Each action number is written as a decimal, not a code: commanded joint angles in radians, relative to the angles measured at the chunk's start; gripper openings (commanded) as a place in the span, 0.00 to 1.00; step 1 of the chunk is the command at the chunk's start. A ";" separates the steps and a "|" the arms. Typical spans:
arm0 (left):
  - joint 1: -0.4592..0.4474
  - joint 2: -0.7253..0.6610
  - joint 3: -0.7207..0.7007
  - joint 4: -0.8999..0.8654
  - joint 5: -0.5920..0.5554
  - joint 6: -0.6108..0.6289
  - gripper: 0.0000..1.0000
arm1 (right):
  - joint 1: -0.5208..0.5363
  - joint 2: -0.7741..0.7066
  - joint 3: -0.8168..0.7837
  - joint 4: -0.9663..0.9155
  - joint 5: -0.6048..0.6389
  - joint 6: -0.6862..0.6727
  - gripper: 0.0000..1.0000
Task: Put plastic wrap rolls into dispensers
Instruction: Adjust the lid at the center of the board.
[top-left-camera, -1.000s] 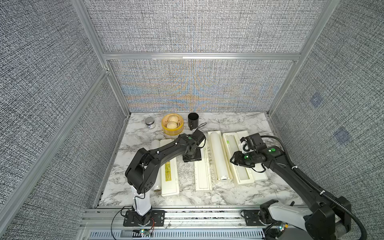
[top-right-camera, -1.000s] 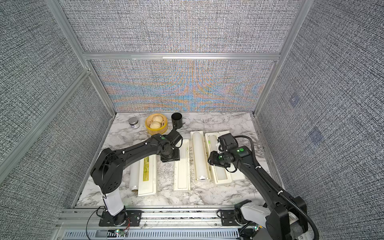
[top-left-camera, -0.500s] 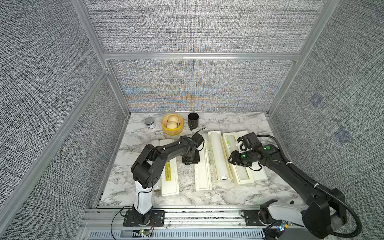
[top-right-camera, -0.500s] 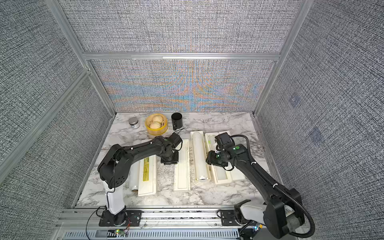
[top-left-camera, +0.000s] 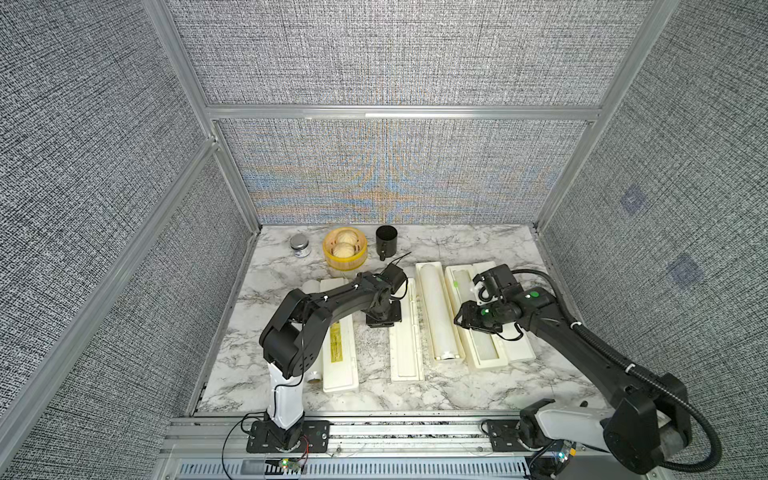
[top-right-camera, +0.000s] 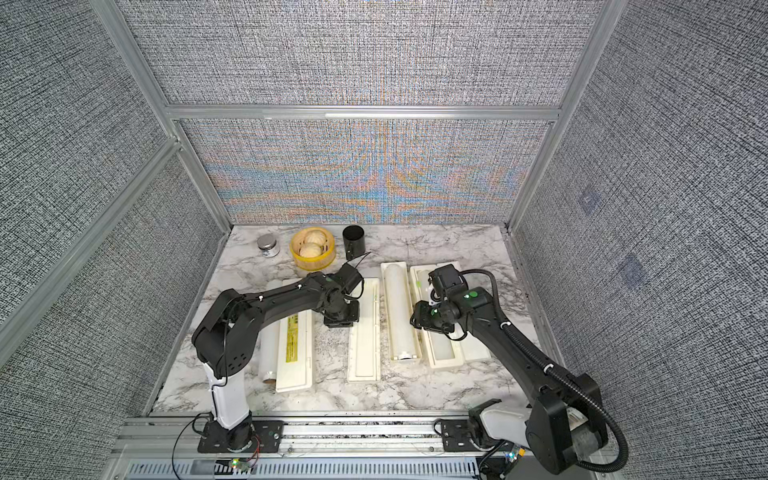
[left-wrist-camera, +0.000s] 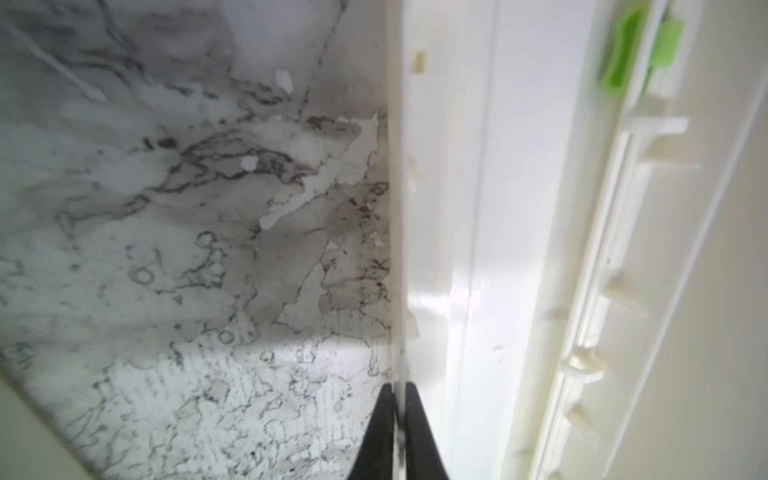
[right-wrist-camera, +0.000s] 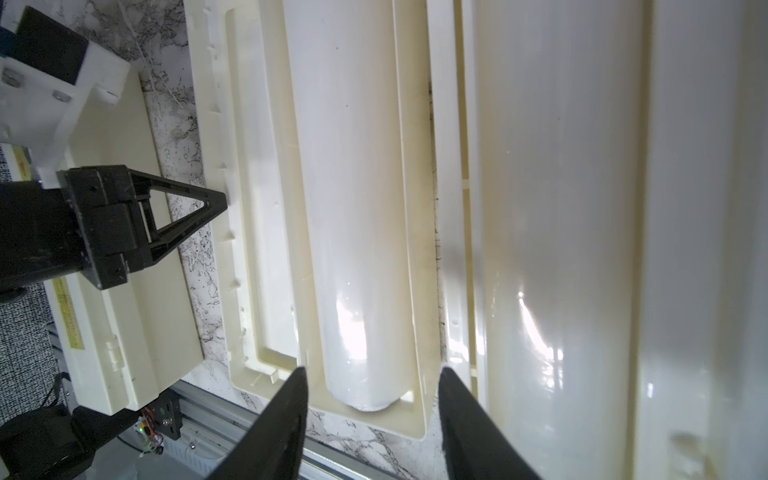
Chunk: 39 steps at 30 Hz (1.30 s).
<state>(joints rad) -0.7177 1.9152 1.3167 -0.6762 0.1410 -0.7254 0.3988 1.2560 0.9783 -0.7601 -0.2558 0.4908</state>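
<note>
A loose roll lies by the closed left box. The left claw is pinched shut on the edge of the middle box's open lid. It had best swing the lid in an arc over the seated roll, not drag it. The right claw, half open, holds nothing. A second ago the left claw gaped.

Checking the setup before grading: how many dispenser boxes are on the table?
3. A closed box at the left, an open middle box and an open right box. None seems hidden.
</note>
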 joint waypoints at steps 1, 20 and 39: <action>0.014 -0.028 -0.022 0.069 0.078 0.014 0.07 | 0.006 0.002 0.008 0.041 -0.070 -0.004 0.54; 0.045 -0.065 -0.116 0.208 0.202 0.029 0.00 | 0.023 0.016 0.005 0.100 -0.140 0.011 0.54; 0.200 -0.321 -0.352 0.668 0.625 -0.071 0.00 | 0.020 0.006 -0.027 0.454 -0.561 0.100 0.61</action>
<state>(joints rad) -0.5289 1.6169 0.9749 -0.1455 0.6571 -0.7498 0.4191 1.2694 0.9588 -0.4347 -0.6914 0.5442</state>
